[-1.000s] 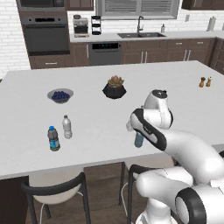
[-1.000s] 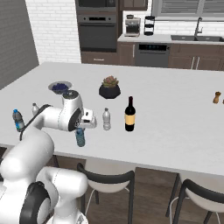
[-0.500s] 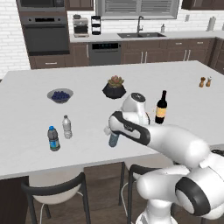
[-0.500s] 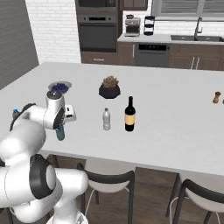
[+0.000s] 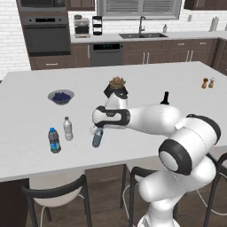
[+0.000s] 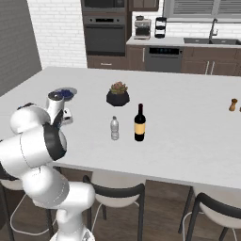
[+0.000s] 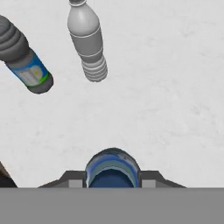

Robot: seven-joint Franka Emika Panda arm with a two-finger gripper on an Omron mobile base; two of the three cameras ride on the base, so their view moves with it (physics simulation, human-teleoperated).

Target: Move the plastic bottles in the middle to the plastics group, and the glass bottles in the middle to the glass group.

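Tool (image 5: 97,133) clenched on tinted blue plastic bottle (image 5: 97,138), near plastics group; clear grey-capped bottle (image 6: 114,128) and dark glass bottle (image 6: 139,123) remain mid-worktop (image 5: 177,84).

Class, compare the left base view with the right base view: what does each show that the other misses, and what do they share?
Left base view: the blue-label bottle and a grey-capped bottle standing together, and the tinted blue bottle in the end effector. Right base view: the clear bottle standing beside the dark bottle. Shared: the potted plant and the bowl.
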